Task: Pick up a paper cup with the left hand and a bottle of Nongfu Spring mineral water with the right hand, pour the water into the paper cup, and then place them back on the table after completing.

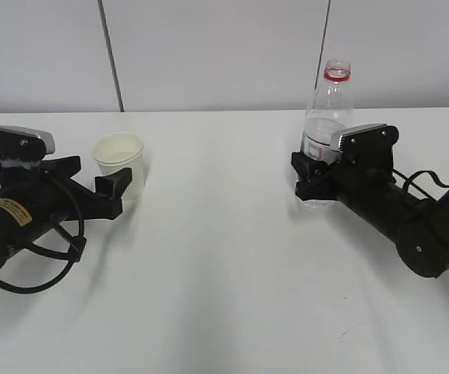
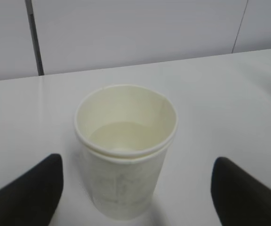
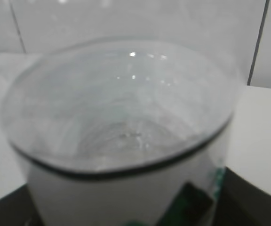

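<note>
A white paper cup [image 1: 119, 164] stands upright on the white table [image 1: 224, 265] with clear water [image 2: 121, 135] in its lower part. My left gripper [image 1: 123, 179] is open. In the left wrist view its black fingers [image 2: 29, 190] stand well clear on both sides of the cup [image 2: 126, 179]. The clear Nongfu Spring bottle [image 1: 326, 117] has no cap and a red neck ring, and stands upright on the table. My right gripper [image 1: 312, 178] is shut on its lower body. The bottle [image 3: 126, 141] fills the right wrist view, with dark fingers at both lower corners.
A pale wall with vertical seams rises behind the table's far edge. The white tabletop stretches between the two arms and toward the front. Looped black cables [image 1: 45, 265] hang by the left arm.
</note>
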Controlling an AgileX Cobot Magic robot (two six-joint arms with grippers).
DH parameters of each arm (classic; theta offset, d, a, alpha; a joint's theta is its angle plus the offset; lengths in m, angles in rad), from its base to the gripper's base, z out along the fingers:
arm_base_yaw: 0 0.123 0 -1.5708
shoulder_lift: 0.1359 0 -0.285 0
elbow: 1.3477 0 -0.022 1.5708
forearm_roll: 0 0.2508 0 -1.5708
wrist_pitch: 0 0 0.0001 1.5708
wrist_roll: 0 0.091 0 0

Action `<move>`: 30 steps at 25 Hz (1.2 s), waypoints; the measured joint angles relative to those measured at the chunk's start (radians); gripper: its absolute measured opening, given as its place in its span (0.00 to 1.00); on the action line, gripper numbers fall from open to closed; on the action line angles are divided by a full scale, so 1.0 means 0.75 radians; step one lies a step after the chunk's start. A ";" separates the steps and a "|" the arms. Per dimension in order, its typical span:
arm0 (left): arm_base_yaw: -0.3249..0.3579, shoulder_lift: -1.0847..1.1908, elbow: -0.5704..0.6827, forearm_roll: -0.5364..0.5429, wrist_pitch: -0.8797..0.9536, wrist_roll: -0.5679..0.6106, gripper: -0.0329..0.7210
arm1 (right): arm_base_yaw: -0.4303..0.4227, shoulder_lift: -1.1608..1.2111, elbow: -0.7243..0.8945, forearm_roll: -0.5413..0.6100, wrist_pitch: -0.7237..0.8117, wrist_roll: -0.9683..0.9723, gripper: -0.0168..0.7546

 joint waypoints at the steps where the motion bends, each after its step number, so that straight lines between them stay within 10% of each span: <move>1: 0.000 0.000 0.000 0.000 0.000 0.000 0.82 | 0.000 0.009 0.000 0.000 -0.008 0.000 0.61; 21: 0.000 0.000 0.000 0.001 0.000 0.000 0.82 | 0.000 0.025 0.009 -0.005 -0.050 0.000 0.62; 30: 0.000 0.000 0.000 0.001 0.000 0.000 0.82 | 0.000 0.025 0.056 -0.080 -0.054 0.049 0.84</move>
